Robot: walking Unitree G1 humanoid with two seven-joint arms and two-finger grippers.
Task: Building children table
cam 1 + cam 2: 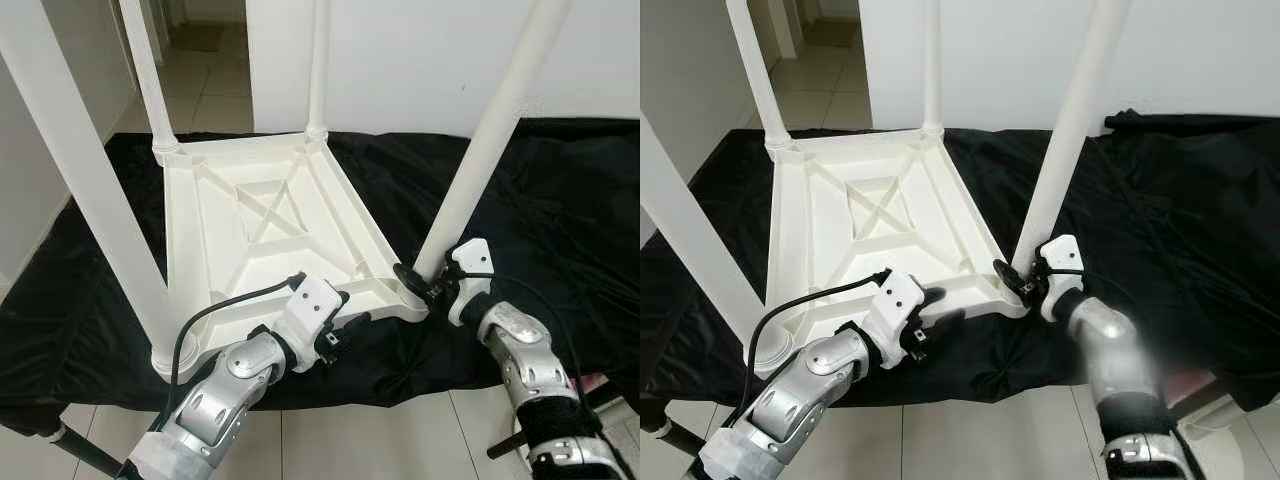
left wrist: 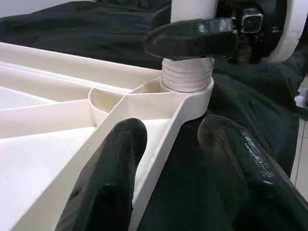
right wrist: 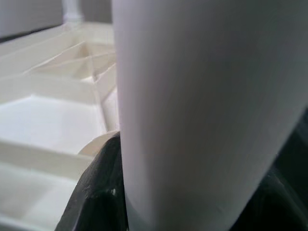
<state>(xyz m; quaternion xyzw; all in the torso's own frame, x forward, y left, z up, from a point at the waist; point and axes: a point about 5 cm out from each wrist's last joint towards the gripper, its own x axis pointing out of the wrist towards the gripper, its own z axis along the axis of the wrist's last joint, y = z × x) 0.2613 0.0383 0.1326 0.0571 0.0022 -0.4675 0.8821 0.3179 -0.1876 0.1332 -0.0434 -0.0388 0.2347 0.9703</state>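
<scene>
Four white legs stand up from the corners of an upturned white tabletop [image 1: 265, 215], which lies underside up on a black cloth [image 1: 560, 210] spread over a work table. Right gripper [image 1: 424, 281]: its black fingers [image 2: 192, 37] are closed around the near-right leg [image 1: 480, 150] just above the corner socket [image 2: 188, 98], one finger on each side of the tube; the right wrist view confirms the leg pressed between them, with a finger [image 3: 98, 192] against its side. Threaded end of that leg sits in the socket, the threads partly exposed above the rim. Left gripper [image 1: 350, 325]: fingers [image 2: 103, 185] set moderately apart, straddling the tabletop's near edge rail, one finger inside the ribbed underside, the other outside over the cloth. Whether the pads actually bear on the rail cannot be told. The socket lies straight ahead of these fingertips, near but apart. Near-left leg [image 1: 85, 190] rises well to the outer side of the left gripper; two far legs [image 1: 150, 75] stand at the far corners, beyond both grippers. A diagonal cross brace [image 1: 268, 210] marks the underside centre.
</scene>
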